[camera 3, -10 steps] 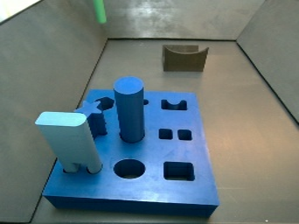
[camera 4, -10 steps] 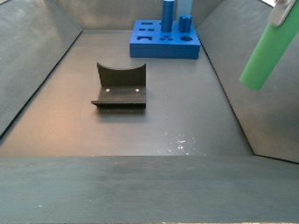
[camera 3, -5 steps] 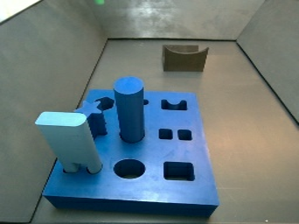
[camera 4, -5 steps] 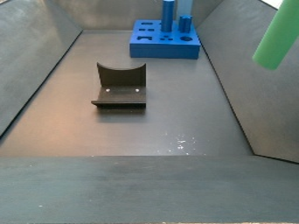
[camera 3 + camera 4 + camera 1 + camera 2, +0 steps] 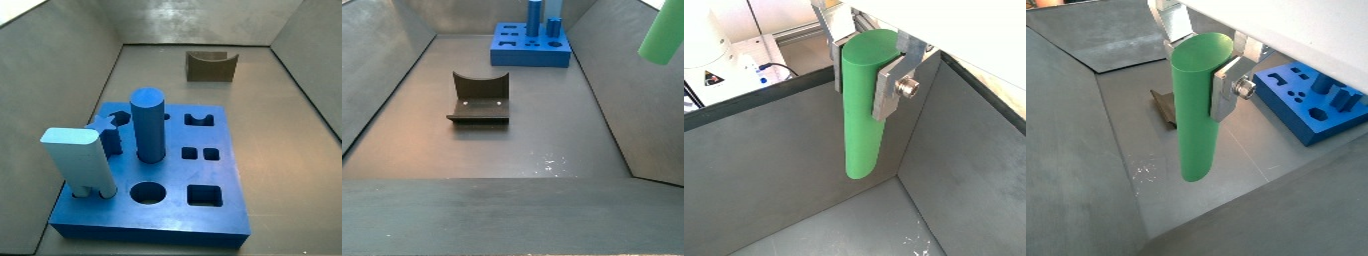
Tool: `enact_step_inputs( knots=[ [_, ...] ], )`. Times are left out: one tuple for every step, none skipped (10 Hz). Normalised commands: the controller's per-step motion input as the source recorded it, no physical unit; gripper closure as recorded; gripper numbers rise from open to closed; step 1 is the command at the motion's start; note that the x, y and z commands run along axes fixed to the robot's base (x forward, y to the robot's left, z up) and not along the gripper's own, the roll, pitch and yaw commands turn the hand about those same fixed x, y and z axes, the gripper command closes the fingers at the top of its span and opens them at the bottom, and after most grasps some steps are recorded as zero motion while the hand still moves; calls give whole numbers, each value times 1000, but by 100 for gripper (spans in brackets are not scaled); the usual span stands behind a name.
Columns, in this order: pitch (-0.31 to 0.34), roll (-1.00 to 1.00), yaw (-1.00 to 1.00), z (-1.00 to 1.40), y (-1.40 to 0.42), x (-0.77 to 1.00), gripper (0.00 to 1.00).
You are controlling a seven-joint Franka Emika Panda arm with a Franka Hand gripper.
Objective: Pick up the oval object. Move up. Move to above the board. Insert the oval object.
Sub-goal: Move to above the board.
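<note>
The peg (image 5: 664, 33) has risen since a second ago: in a side view only its lower end shows, at the frame's 2 o'clock corner, and it is gone from the other. The gripper (image 5: 869, 60) shows only in the wrist views, its jaws clamped on the peg's upper part, high above the floor (image 5: 502, 145). The board (image 5: 1311, 94) lies well apart, some of its holes filled.

Smooth matt green plastic oval object (image 5: 866, 100) sat betw. hand's (image 5: 871, 72) silver metal fingers (image 5: 899, 85); board (image 5: 168, 175) matt blue.
</note>
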Motion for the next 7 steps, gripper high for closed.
enact_step_inputs(
  knots=[
    [57, 44, -10, 22, 12, -264, 100],
    [57, 44, -10, 21, 12, -264, 100],
    [57, 44, -10, 22, 12, -264, 100],
    [57, 44, -10, 22, 12, -264, 100],
    [57, 44, -9, 22, 12, -264, 100],
    [57, 44, -10, 22, 12, -264, 100],
    [57, 44, -9, 21, 12, -264, 100]
  ],
)
